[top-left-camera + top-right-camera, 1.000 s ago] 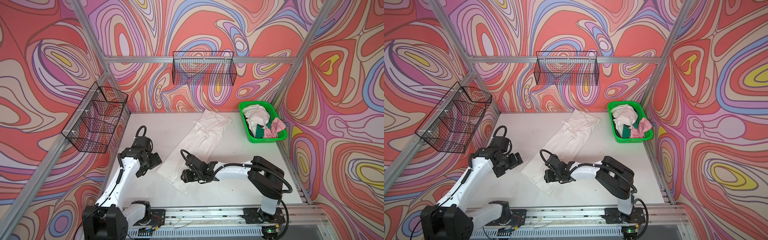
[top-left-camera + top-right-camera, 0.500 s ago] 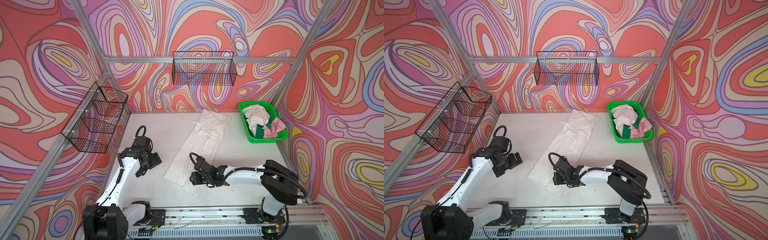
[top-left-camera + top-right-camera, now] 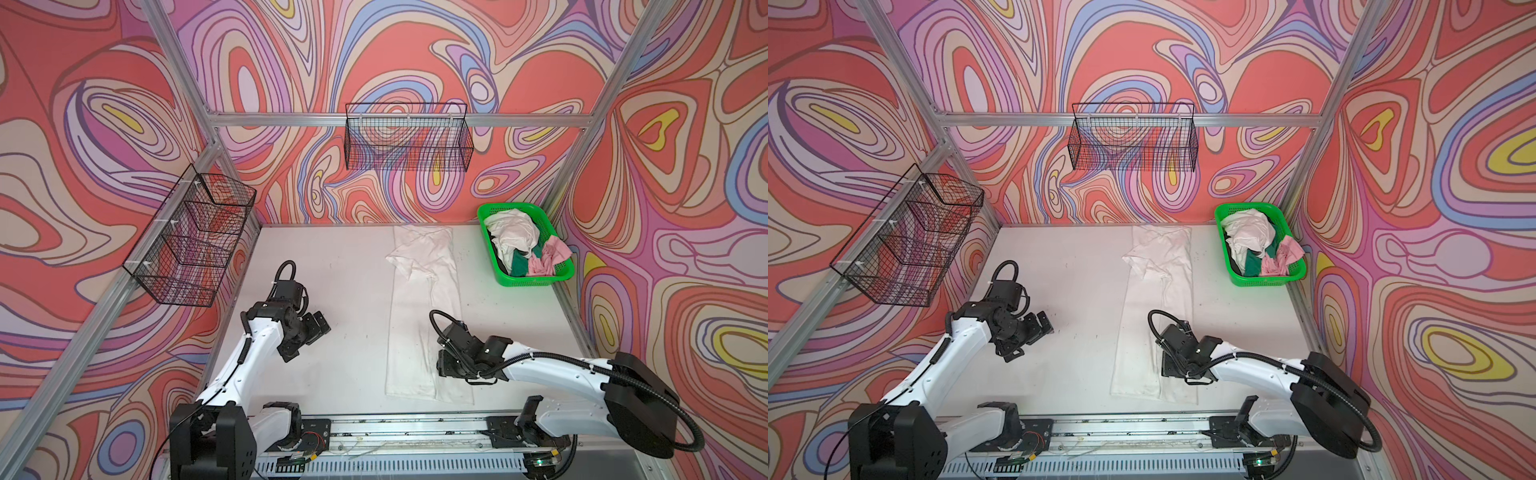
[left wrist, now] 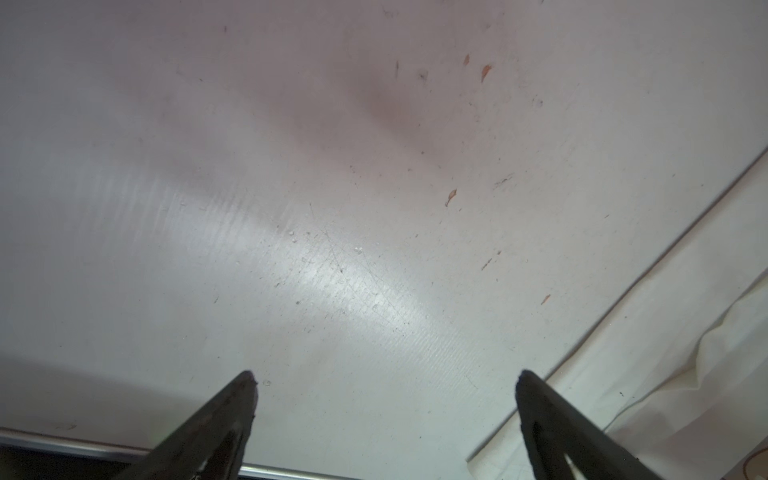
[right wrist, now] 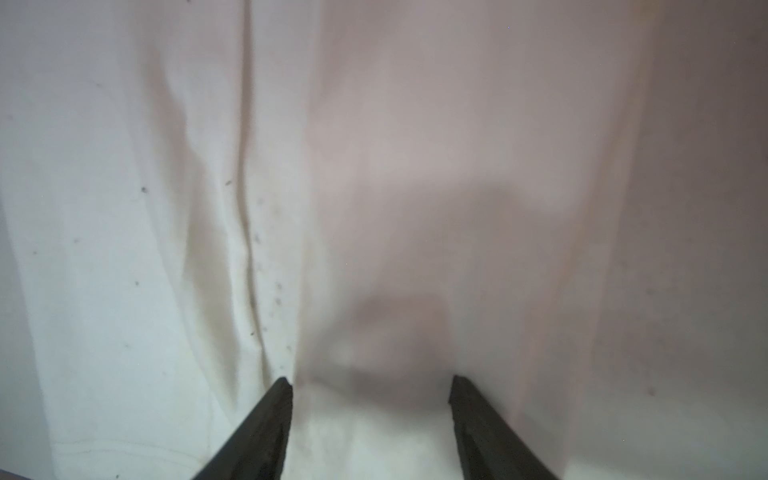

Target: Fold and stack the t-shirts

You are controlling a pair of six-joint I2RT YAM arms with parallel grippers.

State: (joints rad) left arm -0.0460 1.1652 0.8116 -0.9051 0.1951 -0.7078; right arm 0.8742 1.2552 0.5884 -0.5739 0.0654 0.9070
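Observation:
A white t-shirt (image 3: pixel 419 316) (image 3: pixel 1142 324), folded into a long narrow strip, lies flat on the table from the back wall to the front edge. My right gripper (image 3: pixel 444 368) (image 3: pixel 1169 368) hangs low over the strip's near right part. In the right wrist view its jaws (image 5: pixel 370 380) stand apart over flat white cloth (image 5: pixel 124 249) and pinch nothing. My left gripper (image 3: pixel 318 330) is wide open above bare table, left of the shirt. In the left wrist view the gripper (image 4: pixel 384 376) holds nothing and the shirt's edge (image 4: pixel 685 353) lies beside it. More t-shirts, white (image 3: pixel 511 232), dark green (image 3: pixel 519 264) and pale pink (image 3: pixel 548 255), are heaped in the basket.
The bright green mesh basket (image 3: pixel 528 279) stands at the back right corner of the table. A black wire basket (image 3: pixel 407 141) hangs on the back wall and another wire basket (image 3: pixel 191 241) on the left wall. A metal rail (image 3: pixel 415 424) runs along the front edge.
The shirt's near end swung right together with my right gripper; the strip, slanted before, now lies straight front to back. The left arm barely moved.

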